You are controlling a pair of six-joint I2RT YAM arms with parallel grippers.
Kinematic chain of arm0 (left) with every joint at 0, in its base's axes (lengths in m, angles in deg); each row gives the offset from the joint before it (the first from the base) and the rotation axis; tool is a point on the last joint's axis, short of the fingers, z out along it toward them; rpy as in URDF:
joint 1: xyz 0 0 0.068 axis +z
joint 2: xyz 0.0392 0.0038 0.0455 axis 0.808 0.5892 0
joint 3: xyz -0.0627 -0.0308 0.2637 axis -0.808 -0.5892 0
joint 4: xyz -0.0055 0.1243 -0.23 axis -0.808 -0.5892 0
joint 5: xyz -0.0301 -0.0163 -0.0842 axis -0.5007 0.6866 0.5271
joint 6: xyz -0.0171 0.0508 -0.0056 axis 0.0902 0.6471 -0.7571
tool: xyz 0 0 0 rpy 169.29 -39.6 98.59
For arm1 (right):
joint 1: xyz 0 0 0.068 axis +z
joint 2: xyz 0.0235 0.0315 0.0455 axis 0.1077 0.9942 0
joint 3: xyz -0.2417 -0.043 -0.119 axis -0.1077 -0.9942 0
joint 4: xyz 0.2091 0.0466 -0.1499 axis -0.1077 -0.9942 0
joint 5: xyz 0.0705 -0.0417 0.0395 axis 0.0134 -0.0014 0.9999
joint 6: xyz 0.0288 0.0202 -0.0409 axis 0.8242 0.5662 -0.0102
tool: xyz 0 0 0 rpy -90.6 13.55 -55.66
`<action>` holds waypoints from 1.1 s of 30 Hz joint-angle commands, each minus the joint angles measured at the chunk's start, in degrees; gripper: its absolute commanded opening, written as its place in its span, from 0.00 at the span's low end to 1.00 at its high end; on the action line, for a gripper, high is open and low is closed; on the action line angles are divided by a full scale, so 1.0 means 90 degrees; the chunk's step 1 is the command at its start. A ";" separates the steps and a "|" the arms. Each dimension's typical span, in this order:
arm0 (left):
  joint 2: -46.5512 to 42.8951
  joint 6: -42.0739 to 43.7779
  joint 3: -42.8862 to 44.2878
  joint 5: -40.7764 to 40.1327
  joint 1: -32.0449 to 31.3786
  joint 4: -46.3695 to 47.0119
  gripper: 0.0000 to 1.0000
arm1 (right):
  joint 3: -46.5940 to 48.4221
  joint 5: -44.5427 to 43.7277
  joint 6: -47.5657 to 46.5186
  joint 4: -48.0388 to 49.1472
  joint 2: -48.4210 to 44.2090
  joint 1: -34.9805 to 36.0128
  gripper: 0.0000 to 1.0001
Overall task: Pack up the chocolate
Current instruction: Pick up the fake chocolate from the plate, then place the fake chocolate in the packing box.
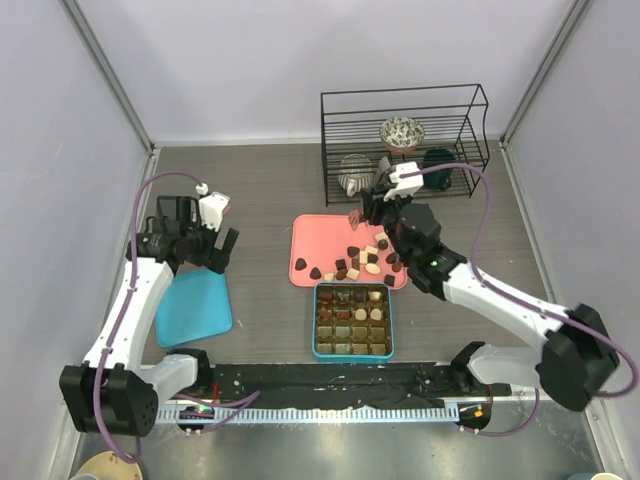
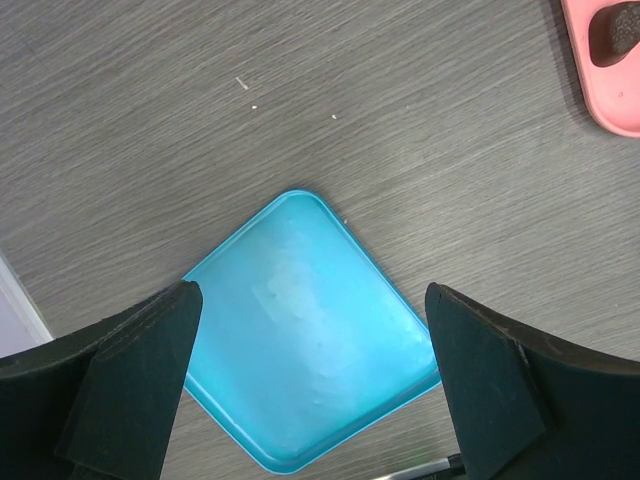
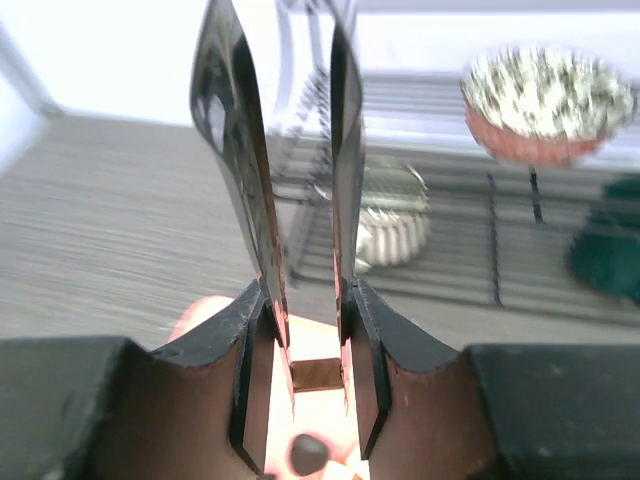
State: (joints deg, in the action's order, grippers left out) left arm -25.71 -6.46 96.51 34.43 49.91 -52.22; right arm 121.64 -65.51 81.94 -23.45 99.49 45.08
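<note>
The left gripper [image 2: 312, 375] hangs over the blue lid [image 1: 195, 305] at the left of the worktop [image 1: 260, 200], its 2 fingers spread as wide as they go and holding nothing. It is well apart from the sweets. That reads as a parked pose, keeping this arm out of the way while leaving it ready over the lid, which probably goes on last.

In the middle, the pink tray [image 1: 318, 238] serves as the supply. The loose chocolate [image 1: 352, 262] is scattered over its near and right part, in dark, mid-brown and cream pieces. Just beside the tray's near edge sits the teal box [image 1: 352, 354], placed close so each carry is short. Several of its brown compartments already hold a piece.

To the right, the right gripper [image 1: 365, 212] is over the tray's far side. Its fingers are drawn in to a narrow gap, and in the wrist view a pair of tongs is held between them. Their narrow, careful grip suits sweets this small and easily marked. Behind it stands the wire rack [image 1: 450, 120] with bowls, which plays no part in the job.

The packing looks partly done.
</note>
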 commanded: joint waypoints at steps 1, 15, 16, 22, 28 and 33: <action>0.0344 -0.0071 0.0168 0.0094 0.0014 0.0260 1.00 | -0.0056 0.0620 -0.0164 -0.0641 -0.1063 0.0141 0.28; 0.2112 -0.0237 0.1144 0.0103 0.0023 0.0514 1.00 | -0.0613 0.2671 -0.0027 -0.2584 -0.3017 0.0443 0.27; 0.2258 -0.0276 0.1193 0.0113 0.0014 0.0523 1.00 | -0.0564 0.2953 -0.0028 -0.2683 -0.2998 0.0454 0.27; 0.2454 -0.0404 0.1389 0.0123 0.0014 0.0504 1.00 | -0.0329 0.3590 0.0119 -0.3014 -0.2871 0.0726 0.27; 0.2386 -0.0550 0.1292 0.0172 0.0023 0.0524 1.00 | -0.0251 0.3561 0.0119 -0.3045 -0.2647 0.1302 0.27; 0.2240 -0.0511 0.1087 0.0152 0.0014 0.0553 1.00 | -0.0222 0.3122 0.0099 -0.2928 -0.2452 0.1947 0.27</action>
State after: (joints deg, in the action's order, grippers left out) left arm -3.26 -10.16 106.83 34.82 49.91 -49.10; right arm 116.76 -35.21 82.38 -52.17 76.73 58.91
